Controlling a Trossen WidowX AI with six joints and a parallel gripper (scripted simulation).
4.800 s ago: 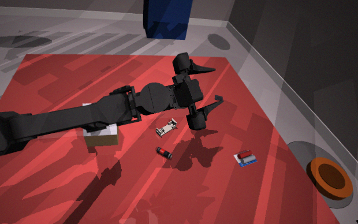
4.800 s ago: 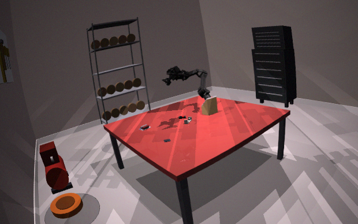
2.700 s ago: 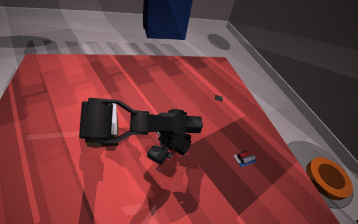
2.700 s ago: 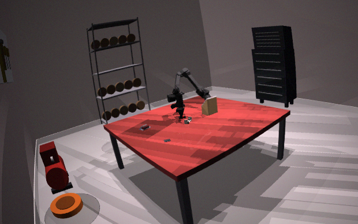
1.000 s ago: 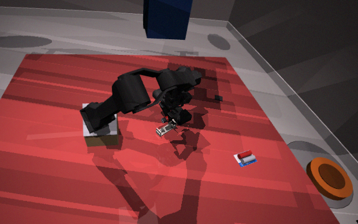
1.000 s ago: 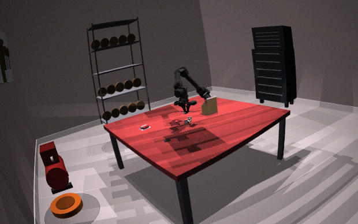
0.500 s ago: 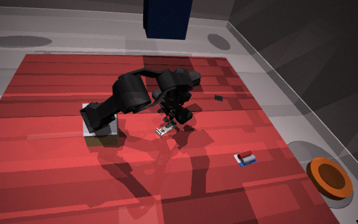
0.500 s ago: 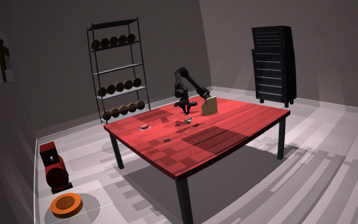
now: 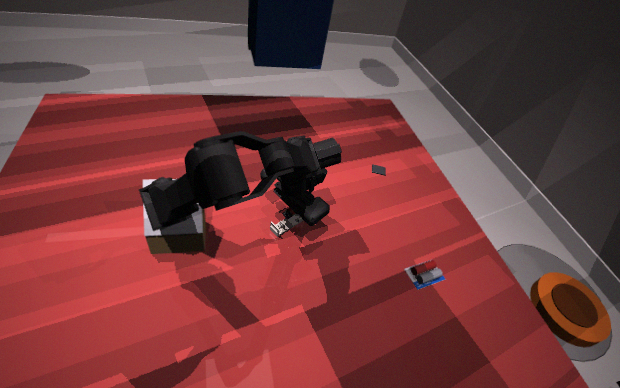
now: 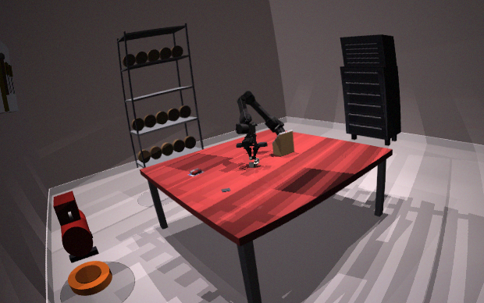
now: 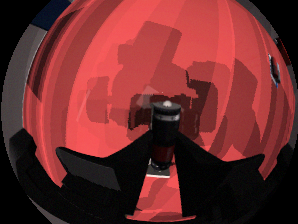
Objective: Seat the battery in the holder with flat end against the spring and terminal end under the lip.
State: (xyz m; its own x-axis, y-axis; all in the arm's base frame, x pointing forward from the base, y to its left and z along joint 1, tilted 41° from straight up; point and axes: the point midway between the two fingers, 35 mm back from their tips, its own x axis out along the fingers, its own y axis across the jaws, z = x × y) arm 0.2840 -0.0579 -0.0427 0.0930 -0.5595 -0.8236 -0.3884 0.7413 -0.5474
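Top view: the hand (image 9: pixel 286 226) hangs over the middle of the table (image 9: pixel 100 310), closed on the battery (image 9: pixel 278 228); the small pale piece at the fingertips is the holder. A blue plate carrying a red and a grey cylinder lies well apart toward the right edge of the table, nearer the corner by the orange ring (image 9: pixel 571 309) on the floor; judged from this view, the coming move is to seat the battery in the holder, right where the hand is. A small dark chip (image 9: pixel 378 170) lies apart, farther along the right edge. Exterior view: the hand (image 10: pixel 254 161) points down near the far side of the table (image 10: pixel 273 211), beside the tan base block (image 10: pixel 283 143); the holder (image 10: pixel 195 171) sits under the hand, the blue plate near the left edge here, and the chip (image 10: pixel 225 190) nearer the front edge. The battery is too small to make out here. The room holds a shelf rack (image 10: pixel 160 94) and a dark drawer cabinet (image 10: pixel 370 87). Wrist view: the battery (image 11: pixel 164 131) stands out between the fingers, long axis running straight away from the camera, dark cap outermost, red body within the grip. The holder cannot be identified with certainty in this view. The table (image 11: pixel 200 36) surface is banded red with heavy shadow.
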